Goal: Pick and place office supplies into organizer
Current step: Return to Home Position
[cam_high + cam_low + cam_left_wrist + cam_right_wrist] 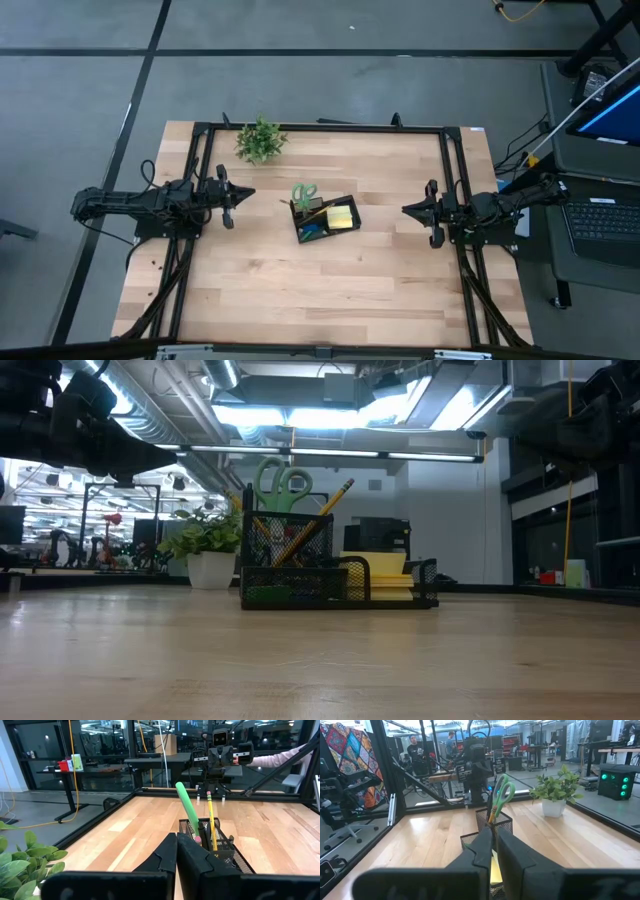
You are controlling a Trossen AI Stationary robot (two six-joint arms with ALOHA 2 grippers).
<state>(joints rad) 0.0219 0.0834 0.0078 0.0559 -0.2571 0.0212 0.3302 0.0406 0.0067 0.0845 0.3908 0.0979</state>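
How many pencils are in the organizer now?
2 show: a tall pencil stands in the organizer beside the scissors; a second pencil shows only its eraser at the rim. Others may be hidden.

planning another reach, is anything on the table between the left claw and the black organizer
Nothing visible: bare table lies between the left claw and the organizer. The plant stands off to the side.

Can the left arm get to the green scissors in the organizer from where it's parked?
Probably yes. The left end effector faces the scissors with nothing between; their handles stand above the organizer, and the plant sits aside.
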